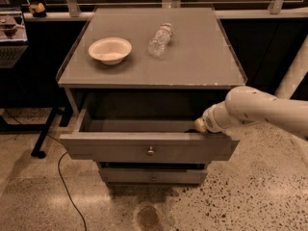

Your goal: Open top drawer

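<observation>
The top drawer [120, 150] of a grey cabinet stands pulled out toward me, its deep grey inside showing, with a small round metal knob [150, 151] at the centre of its front. My gripper [201, 125] on a white arm reaches in from the right and sits at the upper right rim of the drawer front, touching it. A narrower lower drawer [153, 176] below is shut.
On the cabinet top [192, 61] stand a white bowl [110, 50] at the left and a clear plastic bottle [160, 40] lying on its side. A black cable [67, 196] runs over the speckled floor at the left. A dark table leg [43, 136] stands left of the cabinet.
</observation>
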Available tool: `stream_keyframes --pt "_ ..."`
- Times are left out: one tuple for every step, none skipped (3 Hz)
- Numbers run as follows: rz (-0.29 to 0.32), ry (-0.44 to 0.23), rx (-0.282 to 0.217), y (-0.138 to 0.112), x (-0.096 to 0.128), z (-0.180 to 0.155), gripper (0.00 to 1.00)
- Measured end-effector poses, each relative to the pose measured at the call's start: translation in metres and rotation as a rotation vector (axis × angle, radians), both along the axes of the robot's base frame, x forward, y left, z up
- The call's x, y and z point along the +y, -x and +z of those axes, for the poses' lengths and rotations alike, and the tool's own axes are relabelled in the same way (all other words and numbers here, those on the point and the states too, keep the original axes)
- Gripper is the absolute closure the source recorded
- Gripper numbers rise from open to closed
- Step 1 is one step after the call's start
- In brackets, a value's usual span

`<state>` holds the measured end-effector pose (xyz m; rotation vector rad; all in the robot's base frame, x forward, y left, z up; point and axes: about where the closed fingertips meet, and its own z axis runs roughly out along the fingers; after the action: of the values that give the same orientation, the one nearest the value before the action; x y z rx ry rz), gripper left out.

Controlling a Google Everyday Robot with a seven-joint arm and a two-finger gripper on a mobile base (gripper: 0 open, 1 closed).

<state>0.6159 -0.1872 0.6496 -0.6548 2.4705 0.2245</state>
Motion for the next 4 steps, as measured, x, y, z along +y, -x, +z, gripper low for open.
stream_keyframes --pt "-0.040 -0.036 0.071 0.035 -0.016 -0.001 1.00" --pt "-0.041 -0.036 0.073 0.034 -0.017 -0.001 1.00" --pt "-0.034 -0.044 0.123 0.066 -0.028 0.002 1.00" --pt "-0.028 -0.044 0.140 0.076 -0.031 0.003 1.00"
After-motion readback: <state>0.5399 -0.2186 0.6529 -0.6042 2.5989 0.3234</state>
